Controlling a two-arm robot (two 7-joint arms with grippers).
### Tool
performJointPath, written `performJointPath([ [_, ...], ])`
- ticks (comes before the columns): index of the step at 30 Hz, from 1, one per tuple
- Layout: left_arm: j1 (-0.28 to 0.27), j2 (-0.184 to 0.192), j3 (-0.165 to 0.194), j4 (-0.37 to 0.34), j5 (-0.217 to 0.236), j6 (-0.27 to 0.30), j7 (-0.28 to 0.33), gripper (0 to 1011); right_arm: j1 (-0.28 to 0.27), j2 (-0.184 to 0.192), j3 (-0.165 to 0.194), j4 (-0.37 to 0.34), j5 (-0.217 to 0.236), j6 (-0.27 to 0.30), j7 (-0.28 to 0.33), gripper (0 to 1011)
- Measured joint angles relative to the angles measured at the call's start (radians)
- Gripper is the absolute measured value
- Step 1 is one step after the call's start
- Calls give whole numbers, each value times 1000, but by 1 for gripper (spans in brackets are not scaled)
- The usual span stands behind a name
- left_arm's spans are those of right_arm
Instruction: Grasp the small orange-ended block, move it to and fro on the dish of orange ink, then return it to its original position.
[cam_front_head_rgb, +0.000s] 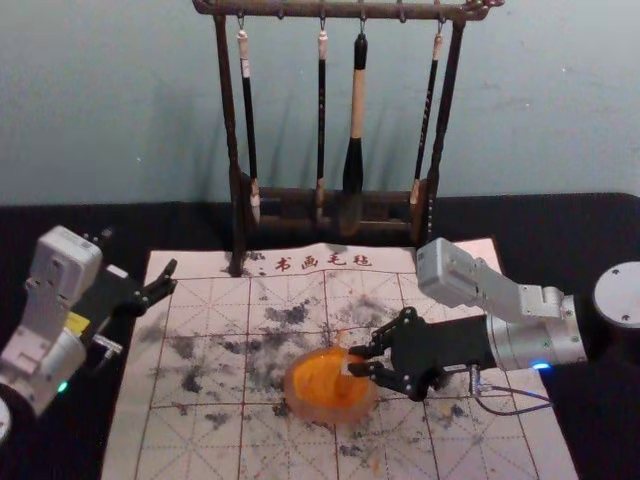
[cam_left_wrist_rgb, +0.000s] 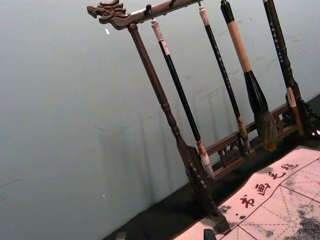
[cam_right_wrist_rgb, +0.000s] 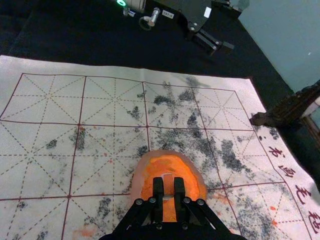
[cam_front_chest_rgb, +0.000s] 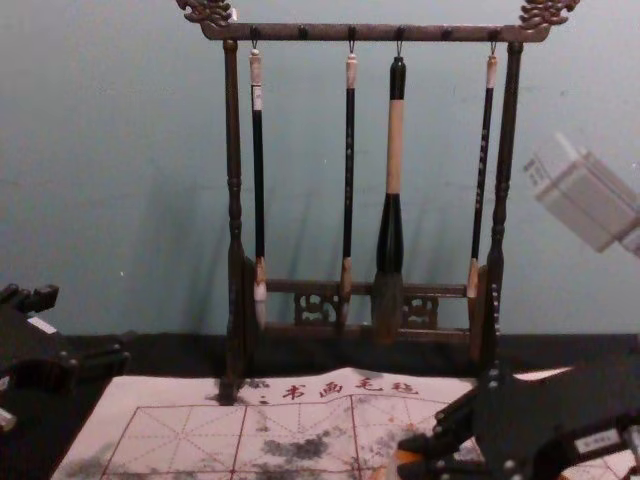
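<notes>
Block (cam_right_wrist_rgb: 168, 184) tight in right gripper (cam_front_head_rgb: 356, 361) over ink dish (cam_front_head_rgb: 300, 402), left gripper (cam_front_head_rgb: 140, 252) spread near mat (cam_front_head_rgb: 135, 430)

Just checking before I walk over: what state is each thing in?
Block: gripped, over the dish
Dish: uncovered, holding orange ink
Right gripper: at dish, jaws closed on block
Left gripper: by mat's left edge, jaws open
Mat: spread out, stained
Rack: upright
Brushes: hanging

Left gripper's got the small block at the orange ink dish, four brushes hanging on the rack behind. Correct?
Wrong gripper: the right gripper has the small block at the orange ink dish, per the head view. The left gripper is open, off to the left. Rest stands: four brushes hang on the rack behind.
</notes>
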Motion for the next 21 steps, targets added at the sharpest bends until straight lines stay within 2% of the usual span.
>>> performJointPath([
  [21, 0, 0, 0, 0, 0, 0, 0, 1001, 35, -49, -27, 59, -13, -2, -8, 104],
])
